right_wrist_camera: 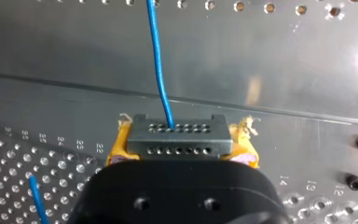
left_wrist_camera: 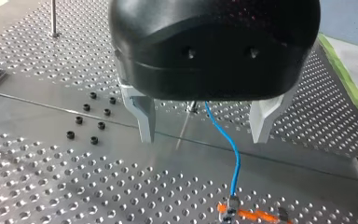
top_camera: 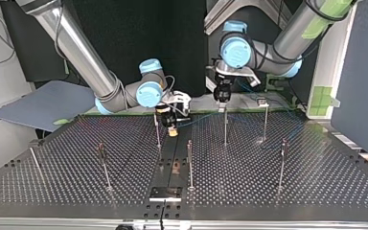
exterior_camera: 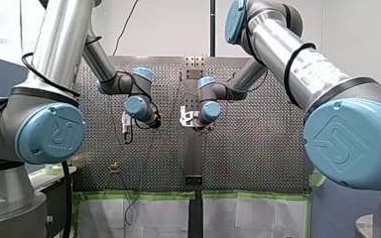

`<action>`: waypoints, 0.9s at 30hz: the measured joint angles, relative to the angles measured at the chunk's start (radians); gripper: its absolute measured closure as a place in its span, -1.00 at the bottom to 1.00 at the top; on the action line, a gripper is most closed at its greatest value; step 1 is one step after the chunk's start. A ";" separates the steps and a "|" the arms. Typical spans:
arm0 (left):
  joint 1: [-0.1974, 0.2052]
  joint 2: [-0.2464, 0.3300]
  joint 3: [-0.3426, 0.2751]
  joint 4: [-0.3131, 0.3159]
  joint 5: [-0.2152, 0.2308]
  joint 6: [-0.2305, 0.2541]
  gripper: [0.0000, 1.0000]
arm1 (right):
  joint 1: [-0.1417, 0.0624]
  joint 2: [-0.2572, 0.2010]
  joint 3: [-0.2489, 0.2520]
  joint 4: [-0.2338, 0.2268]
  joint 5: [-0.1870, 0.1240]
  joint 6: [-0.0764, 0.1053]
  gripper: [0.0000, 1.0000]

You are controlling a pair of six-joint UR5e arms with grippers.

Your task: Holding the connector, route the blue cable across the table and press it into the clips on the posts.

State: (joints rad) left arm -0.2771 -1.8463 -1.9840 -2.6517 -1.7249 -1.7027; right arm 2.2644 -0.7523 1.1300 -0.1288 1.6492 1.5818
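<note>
The right wrist view alone settles the grip: my right gripper (right_wrist_camera: 181, 150) is closed on the grey connector (right_wrist_camera: 179, 136), with its yellow pads (right_wrist_camera: 117, 148) pressed against the connector's two ends. The blue cable (right_wrist_camera: 157, 56) leaves the upper row of holes and runs ahead over the table (right_wrist_camera: 270, 60). That view does not show where this happens. The top view does: the connector hangs low over the table's plain middle strip, on the arms' side, just beside a post (top_camera: 157, 132). From there the cable runs faintly toward that view's right, past a second post (top_camera: 225, 127) that stands under my left gripper (top_camera: 223, 97). The top view is too small to read that gripper. The left wrist view shows its metal fingers (left_wrist_camera: 144, 116) standing wide apart and holding nothing. The cable drops through the gap between them, touching neither, down to a blurred grey and orange shape ahead, and a thin post shows in the same gap. Only the front view shows cable hanging over the table's edge at its lower left.
</note>
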 joint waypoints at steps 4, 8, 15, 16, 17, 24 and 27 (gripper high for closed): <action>-0.016 -0.030 0.030 0.003 -0.018 -0.003 -0.98 | -0.001 0.000 0.000 0.000 0.000 0.000 1.00; -0.033 -0.063 0.062 0.004 -0.039 -0.013 -0.98 | -0.004 0.000 0.000 0.000 0.000 0.000 1.00; -0.049 -0.122 0.118 0.009 -0.073 -0.028 -0.98 | -0.008 0.000 0.000 0.000 0.000 0.000 1.00; -0.049 -0.129 0.122 0.012 -0.075 -0.031 -0.98 | -0.008 0.000 0.000 -0.001 0.000 0.000 1.00; -0.050 -0.140 0.128 0.017 -0.076 -0.035 -0.98 | -0.008 0.000 0.000 -0.001 0.000 0.000 1.00; -0.050 -0.182 0.137 0.044 -0.082 -0.069 -0.98 | -0.010 0.000 0.000 -0.003 0.000 0.000 1.00; -0.050 -0.185 0.137 0.049 -0.092 -0.075 -0.98 | -0.010 0.000 0.000 -0.003 0.000 0.000 1.00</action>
State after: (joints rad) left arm -0.3275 -2.0312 -1.8469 -2.6024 -1.8173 -1.7778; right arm 2.2544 -0.7525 1.1300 -0.1318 1.6491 1.5818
